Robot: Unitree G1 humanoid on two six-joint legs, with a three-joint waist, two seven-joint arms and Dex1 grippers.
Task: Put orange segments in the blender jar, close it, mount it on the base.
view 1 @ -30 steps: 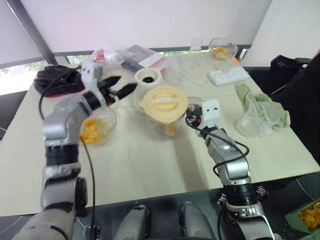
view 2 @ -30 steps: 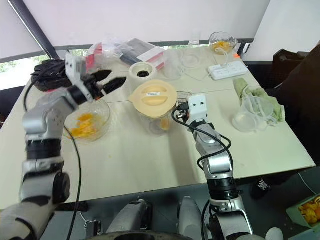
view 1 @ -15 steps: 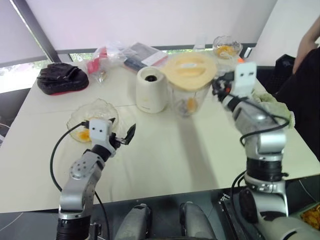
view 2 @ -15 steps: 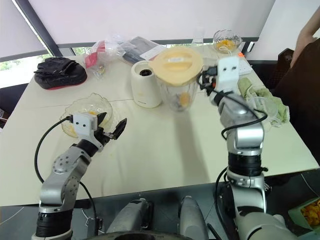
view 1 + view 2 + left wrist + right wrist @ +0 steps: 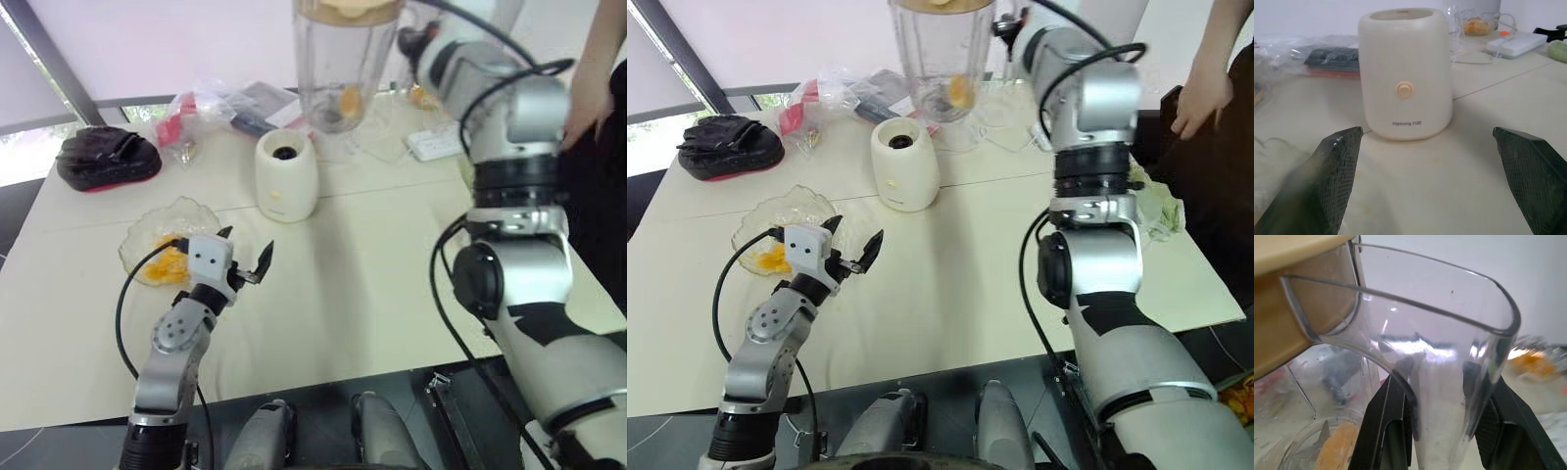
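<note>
High over table [image 5: 372, 257], right claw [image 5: 1442, 401] clamps blender jar [image 5: 338, 69] handle.

light: bright, diffuse | source: window [image 5: 24, 162] behind | shadows: soft

Table [image 5: 372, 274]: cream top, seam running across middle.
Black padded item [image 5: 106, 157]: far left corner, red rim underneath.
Clear plastic bags [image 5: 191, 113]: far edge, near black padded item, red contents.
Dark flat packet [image 5: 257, 103]: far edge, just beside bags.
White power strip [image 5: 1515, 43]: far right area, white cable [image 5: 1469, 58] looped beside it.
Small glass dish [image 5: 1478, 23]: far edge, behind power strip.
Person's hand [image 5: 1195, 98]: beyond right edge, hanging loose.
</note>
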